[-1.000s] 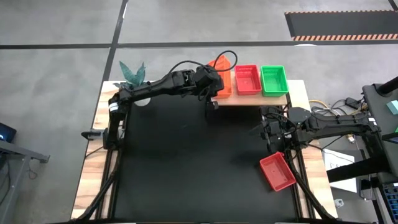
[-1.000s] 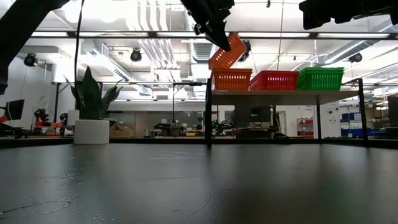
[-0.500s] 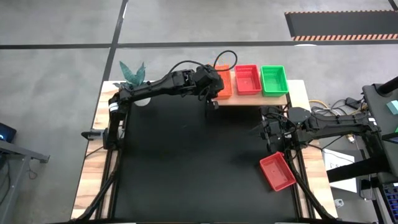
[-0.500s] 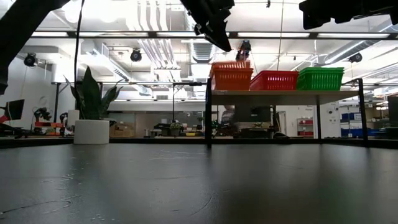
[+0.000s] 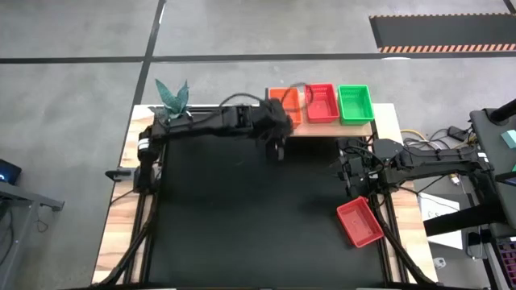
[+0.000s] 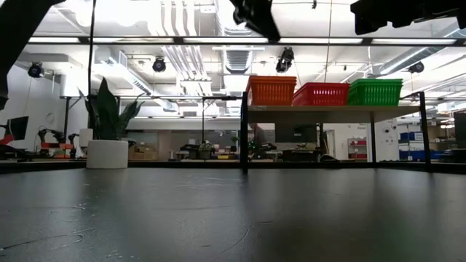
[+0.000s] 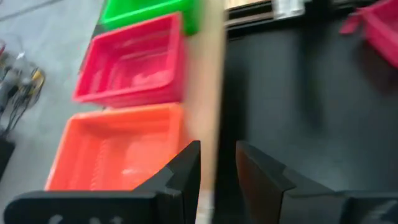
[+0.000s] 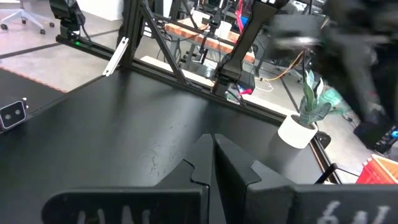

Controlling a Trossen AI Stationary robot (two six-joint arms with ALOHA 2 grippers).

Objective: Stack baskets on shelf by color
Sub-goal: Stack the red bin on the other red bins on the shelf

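1. On the shelf (image 5: 379, 127) at the far edge of the surface (image 5: 242, 209), an orange basket (image 5: 284, 105), a red-pink basket (image 5: 321, 102) and a green basket (image 5: 355, 104) sit side by side.
2. Another red-pink basket (image 5: 359, 223) lies near the surface's right edge.
3. The left claw (image 5: 276, 150) hovers just before the shelf by the orange basket, fingers slightly apart, empty.
4. The right claw (image 5: 352, 178) waits near the lone basket, fingers together.
5. A potted plant (image 5: 172, 97) stands at the far left corner.
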